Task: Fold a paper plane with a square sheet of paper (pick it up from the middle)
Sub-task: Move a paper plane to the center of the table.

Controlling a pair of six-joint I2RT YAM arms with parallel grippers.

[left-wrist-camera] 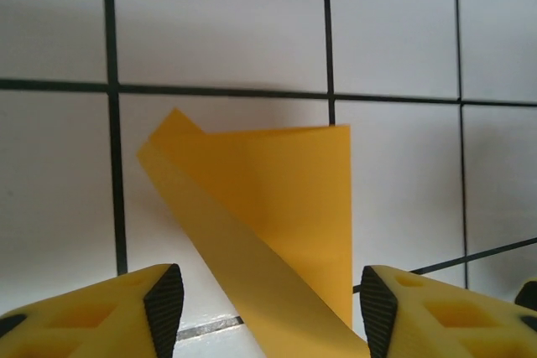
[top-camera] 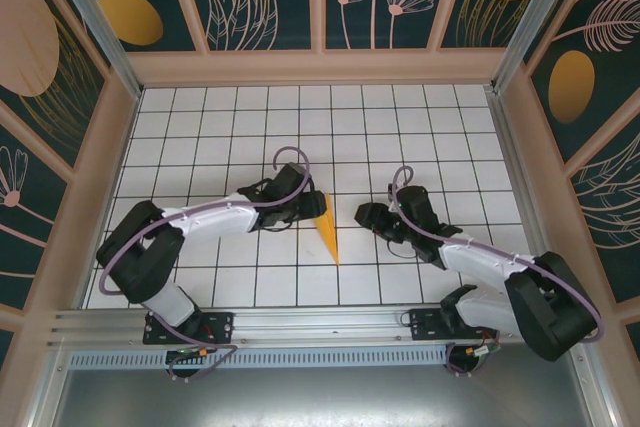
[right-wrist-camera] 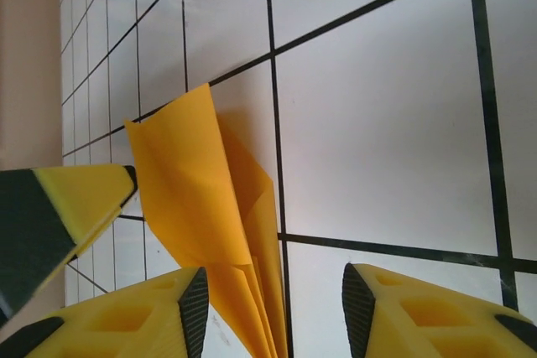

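The paper plane (top-camera: 326, 232) is lying on the white grid table (top-camera: 400, 127), roughly at ctr and somewhat nearer the arms than the far wall. In the top view it is showing as a slim orange-yellow wedge. Its sharp tip is pointing toward the near edge and slightly right, and its wide far end is sitting right at the left gripper (top-camera: 306, 207).

Left gripper (left-wrist-camera: 268, 303) — in the left wrist view its jaws are standing apart and it is hanging low over the plane (left-wrist-camera: 285, 199). A folded flap is running diagonally down btwn the two yellow fingers (left-wrist-camera: 101, 316), w/ bare table showing on the left side. On the right the paper edge is coming very close to the black pad, and I can't tell if they are touching. Nothing is being clamped.

The right gripper (top-camera: 362, 215) is sitting just right of the plane in the top view, facing it. Its jaws are also standing apart. In the right wrist view the gripper (right-wrist-camera: 273, 303) is looking along the plane (right-wrist-camera: 193, 199) — the layered folds are showing btwn its fingers (right-wrist-camera: 436, 316), closer to the left-hand one and not pinched. One wing is lifting off the table and casting a shadow. A yellow finger (right-wrist-camera: 75, 199) of the left gripper is poking in at the left edge of that view, just beside the paper.
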